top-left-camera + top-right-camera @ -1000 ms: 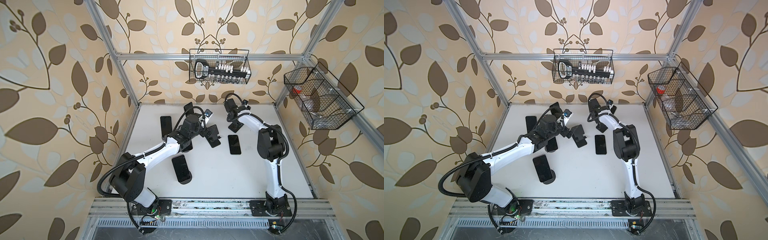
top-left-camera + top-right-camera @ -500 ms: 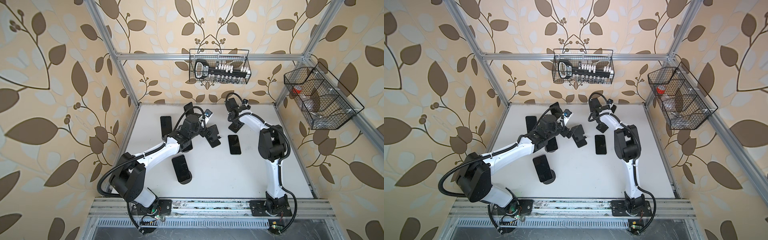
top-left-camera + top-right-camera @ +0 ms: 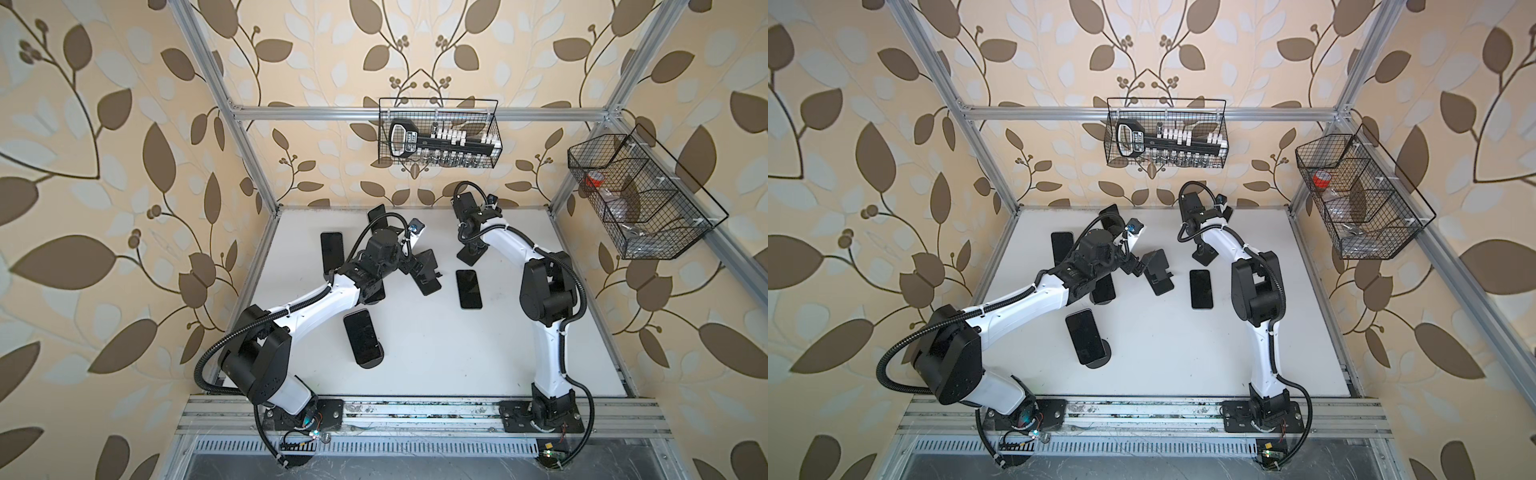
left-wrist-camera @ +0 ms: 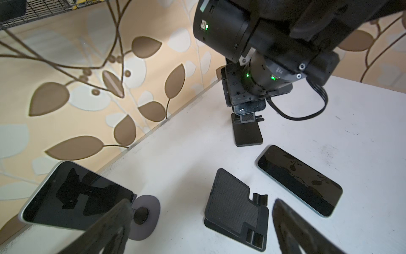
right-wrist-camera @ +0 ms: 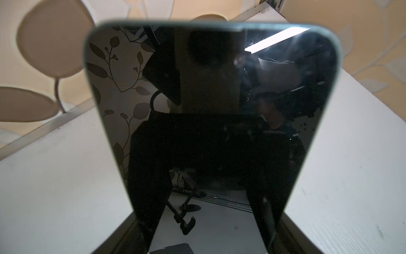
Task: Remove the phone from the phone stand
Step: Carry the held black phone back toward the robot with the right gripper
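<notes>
At the back of the table [image 3: 457,365], the right gripper [image 4: 243,99] has its fingers closed on the upper part of a dark phone [image 4: 250,109] and holds it upright. Its lower edge is just above the cradle of the small black phone stand [image 4: 248,132]. I cannot tell whether it touches the cradle's hooks or is already free. In the right wrist view the phone's screen fills the middle of the picture.

The grasp looks done to me and the lift is only beginning. What is left is to raise the phone clear of the hooks and lay it on the table.

The left gripper [image 4: 202,201] is wide open and holds nothing; it hangs over an empty stand [image 4: 237,209], with a flat phone [image 4: 298,180] beside it. Another phone [image 3: 363,336] leans on a round-based stand nearer the front.
</notes>
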`<state>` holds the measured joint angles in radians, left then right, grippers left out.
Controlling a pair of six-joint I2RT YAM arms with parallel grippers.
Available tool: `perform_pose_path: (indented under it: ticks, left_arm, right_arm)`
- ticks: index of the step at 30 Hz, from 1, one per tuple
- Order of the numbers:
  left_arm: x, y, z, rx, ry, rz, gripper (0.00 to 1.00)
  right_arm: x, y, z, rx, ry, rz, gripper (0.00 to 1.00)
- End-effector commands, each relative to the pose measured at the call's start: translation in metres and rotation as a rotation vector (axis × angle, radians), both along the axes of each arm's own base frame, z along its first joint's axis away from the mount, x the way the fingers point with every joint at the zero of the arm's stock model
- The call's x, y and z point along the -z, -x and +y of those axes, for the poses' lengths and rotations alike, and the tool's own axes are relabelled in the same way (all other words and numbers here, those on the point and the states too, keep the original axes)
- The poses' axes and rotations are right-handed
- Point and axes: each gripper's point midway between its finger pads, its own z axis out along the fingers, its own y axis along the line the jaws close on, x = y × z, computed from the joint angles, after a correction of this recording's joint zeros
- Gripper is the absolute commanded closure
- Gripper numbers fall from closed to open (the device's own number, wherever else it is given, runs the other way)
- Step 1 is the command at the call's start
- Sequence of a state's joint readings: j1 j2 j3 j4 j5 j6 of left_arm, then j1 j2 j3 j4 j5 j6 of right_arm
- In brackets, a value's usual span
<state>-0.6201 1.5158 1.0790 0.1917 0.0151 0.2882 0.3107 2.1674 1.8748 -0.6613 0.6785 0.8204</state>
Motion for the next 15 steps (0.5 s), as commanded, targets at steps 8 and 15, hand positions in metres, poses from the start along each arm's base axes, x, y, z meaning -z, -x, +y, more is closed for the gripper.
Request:
perform_pose_path:
  ticks: [8,15]
  left_arm:
    - [-0.0256,-0.002,0.008,-0.025,0.035,-0.071,0.01]
    - [-0.0294,-0.0011,0.008,-0.023,0.045,-0.075,0.01]
  right_arm:
    - [-0.0389,0.0,0.0003,-0.025,-0.028,-0.097,0.48]
    - [-0.0434,0.0016,0.0006,-0.041,-0.021,-0.104,0.47]
